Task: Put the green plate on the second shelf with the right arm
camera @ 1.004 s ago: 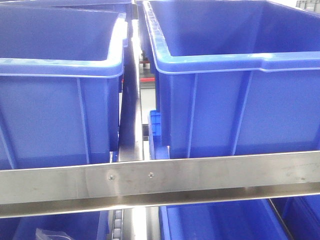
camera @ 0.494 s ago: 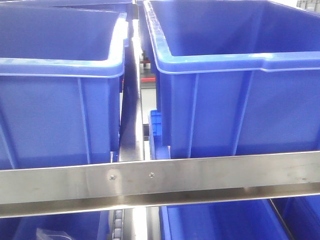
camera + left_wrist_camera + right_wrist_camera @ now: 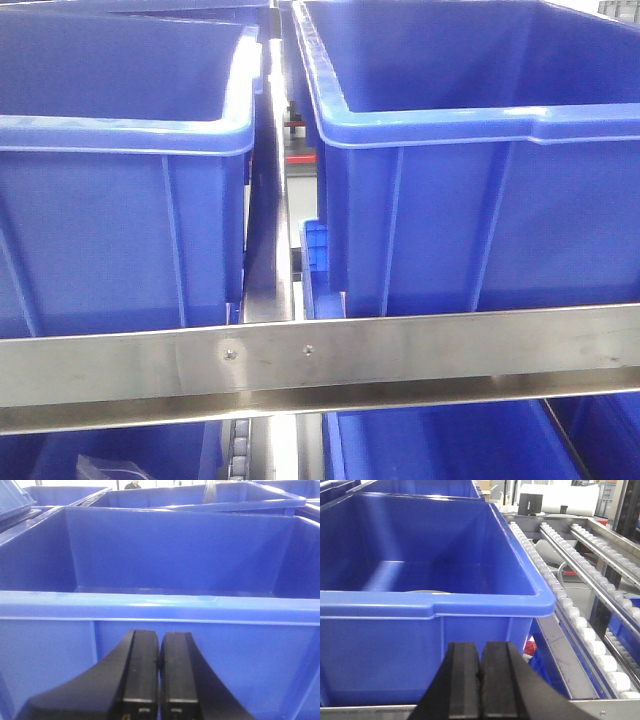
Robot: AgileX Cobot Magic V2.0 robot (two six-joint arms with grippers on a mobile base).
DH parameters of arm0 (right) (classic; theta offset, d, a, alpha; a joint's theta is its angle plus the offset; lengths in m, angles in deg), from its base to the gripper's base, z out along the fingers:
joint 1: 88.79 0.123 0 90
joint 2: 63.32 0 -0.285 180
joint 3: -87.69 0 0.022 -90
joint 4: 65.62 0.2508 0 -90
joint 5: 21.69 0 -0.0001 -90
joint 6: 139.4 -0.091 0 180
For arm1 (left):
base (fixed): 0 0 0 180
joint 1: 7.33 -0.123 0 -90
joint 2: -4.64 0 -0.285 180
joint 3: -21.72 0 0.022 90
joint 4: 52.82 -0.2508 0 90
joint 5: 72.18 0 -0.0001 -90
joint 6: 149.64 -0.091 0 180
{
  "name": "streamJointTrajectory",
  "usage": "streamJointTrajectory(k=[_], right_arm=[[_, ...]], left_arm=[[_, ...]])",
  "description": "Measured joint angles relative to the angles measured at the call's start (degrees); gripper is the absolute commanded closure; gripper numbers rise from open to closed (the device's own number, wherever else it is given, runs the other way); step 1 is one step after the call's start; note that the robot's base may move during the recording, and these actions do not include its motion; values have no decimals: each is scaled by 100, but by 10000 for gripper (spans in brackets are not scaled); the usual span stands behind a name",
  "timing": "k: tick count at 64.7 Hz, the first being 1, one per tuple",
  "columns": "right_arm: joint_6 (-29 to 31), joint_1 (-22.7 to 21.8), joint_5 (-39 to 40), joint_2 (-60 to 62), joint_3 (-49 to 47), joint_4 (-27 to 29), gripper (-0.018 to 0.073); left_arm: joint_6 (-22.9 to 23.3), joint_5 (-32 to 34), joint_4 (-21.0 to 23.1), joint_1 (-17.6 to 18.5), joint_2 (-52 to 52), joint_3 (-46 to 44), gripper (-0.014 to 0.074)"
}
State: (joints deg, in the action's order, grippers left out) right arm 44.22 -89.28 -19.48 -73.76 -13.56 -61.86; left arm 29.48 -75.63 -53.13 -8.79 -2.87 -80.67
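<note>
Bins sit slightly rightward of a second ago. Right hand closed, empty; left hand likewise. Green plate: sliver visible in right bin; likely rigid, breakable; grip rim.

Blue bins on steel rack rail; roller conveyor tracks at right, bright overhead light.

The left gripper sits low in the frame, its black jaws pressed together with nothing between them. Directly beyond it stands a blue bin, its near rim crossing above the jaws. More blue bins lie behind that one.
</note>
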Motion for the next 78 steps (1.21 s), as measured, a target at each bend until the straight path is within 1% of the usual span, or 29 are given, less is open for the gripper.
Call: streamJointTrajectory(k=[78], right_arm=[[-75, 0, -52, 0, 0, -11, 511]], left_arm=[[0, 0, 0, 0, 0, 0, 466]])
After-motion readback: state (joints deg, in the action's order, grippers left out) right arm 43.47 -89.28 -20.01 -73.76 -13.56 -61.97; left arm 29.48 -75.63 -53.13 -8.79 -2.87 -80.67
